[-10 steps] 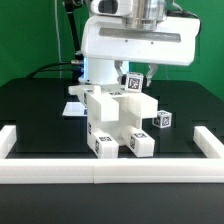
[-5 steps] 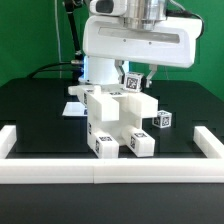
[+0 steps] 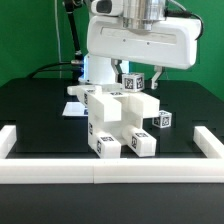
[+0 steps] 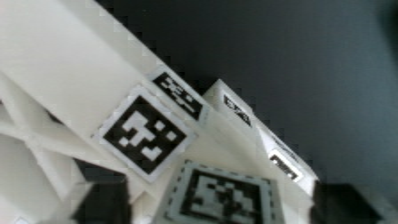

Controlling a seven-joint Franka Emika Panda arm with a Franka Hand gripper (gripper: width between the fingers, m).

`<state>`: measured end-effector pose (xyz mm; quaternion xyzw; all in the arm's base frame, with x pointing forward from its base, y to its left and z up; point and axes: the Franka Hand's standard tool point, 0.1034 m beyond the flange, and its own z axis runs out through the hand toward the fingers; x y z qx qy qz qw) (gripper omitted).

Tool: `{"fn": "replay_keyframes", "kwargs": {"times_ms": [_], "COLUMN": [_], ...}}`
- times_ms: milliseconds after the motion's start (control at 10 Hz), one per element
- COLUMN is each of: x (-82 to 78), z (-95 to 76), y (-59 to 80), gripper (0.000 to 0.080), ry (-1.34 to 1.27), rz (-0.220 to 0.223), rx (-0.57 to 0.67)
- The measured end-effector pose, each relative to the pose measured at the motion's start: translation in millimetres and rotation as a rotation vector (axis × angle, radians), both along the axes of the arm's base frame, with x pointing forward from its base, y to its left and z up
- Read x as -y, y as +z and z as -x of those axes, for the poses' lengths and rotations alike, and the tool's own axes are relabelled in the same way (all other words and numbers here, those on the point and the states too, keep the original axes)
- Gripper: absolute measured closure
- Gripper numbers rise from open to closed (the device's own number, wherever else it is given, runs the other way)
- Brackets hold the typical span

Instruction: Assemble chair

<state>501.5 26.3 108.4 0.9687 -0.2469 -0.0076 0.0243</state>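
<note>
Border rail (image 3: pixel 110 168): nearest, along table (image 3: pixel 35 110) front edge | chair (image 3: pixel 118 125): part-built, mid-table, unmoved | end effector (image 3: pixel 135 76): turned in place over the last second, probably aligning, no new join; cannot tell whether spread or pinching; chair close at its 6 o'clock, tagged faces (image 4: pixel 146 128) filling wrist view.

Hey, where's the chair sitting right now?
In the exterior view, the chair stands at the middle of the black table, directly under the gripper and just behind the white border rail.
</note>
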Motion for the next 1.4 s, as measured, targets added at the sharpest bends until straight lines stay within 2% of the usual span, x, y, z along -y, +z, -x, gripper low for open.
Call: {"fn": "replay_keyframes", "kwargs": {"times_ms": [100,200,600,1400], "x": [-1.8,-4.6,-4.2,3.7], "z": [1.4,1.4,2.2,1.5], "y": [-0.5,0.3,4.8,5.2], "gripper": [0.0191,0.0162,0.0151,0.0151], "ry": [0.064,0.075,0.516,1.105], "rz": [-0.001,-0.002,-0.016,-0.024], "rx": [-0.004,-0.003,-0.005,-0.031]}}
